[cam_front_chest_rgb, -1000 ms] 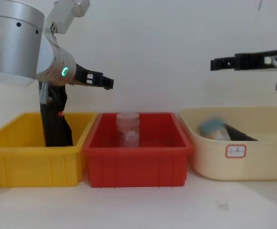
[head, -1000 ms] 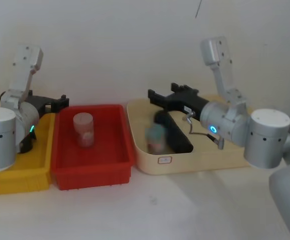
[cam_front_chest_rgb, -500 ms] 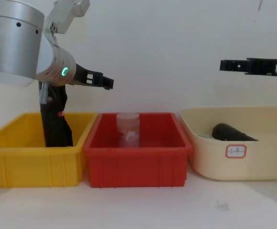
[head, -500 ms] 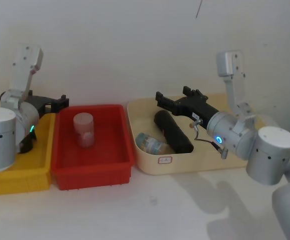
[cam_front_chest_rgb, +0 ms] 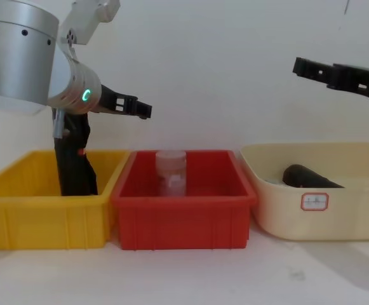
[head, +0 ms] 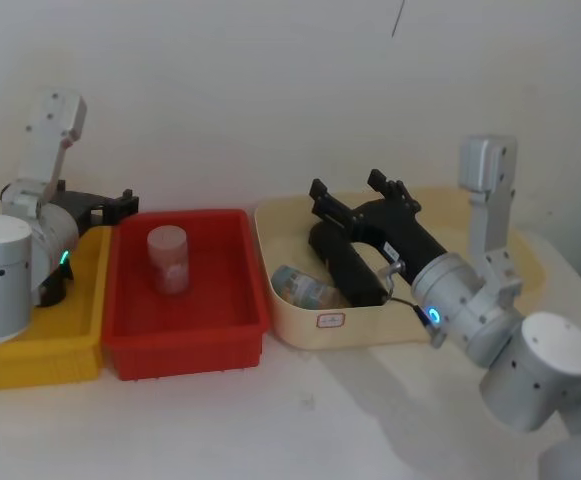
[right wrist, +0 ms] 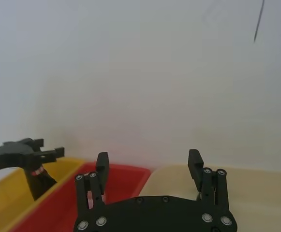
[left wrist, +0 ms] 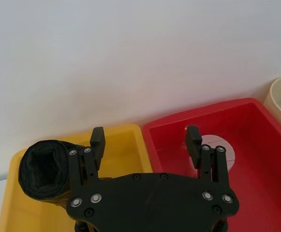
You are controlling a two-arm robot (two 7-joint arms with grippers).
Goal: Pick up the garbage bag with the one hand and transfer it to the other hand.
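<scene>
STEP: pre-grasp | right tool (head: 355, 192) open, high above cream bin (head: 292, 310) | left tool (cam_front_chest_rgb: 140, 108) open (parked, 9 o'clock) | NEXT: likely left tool to bag in yellow bin, close.

Soft, even light fills the scene, bright against the pale wall (head: 270, 90). Faint shadows spread on the table (head: 370, 400) near the right arm. Focus is mildly soft throughout, without glare.

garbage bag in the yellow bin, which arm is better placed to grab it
Left. The left gripper hangs open near the garbage bag in the yellow bin. The right gripper is open too, but hovers far off, above the cream bin.
</scene>
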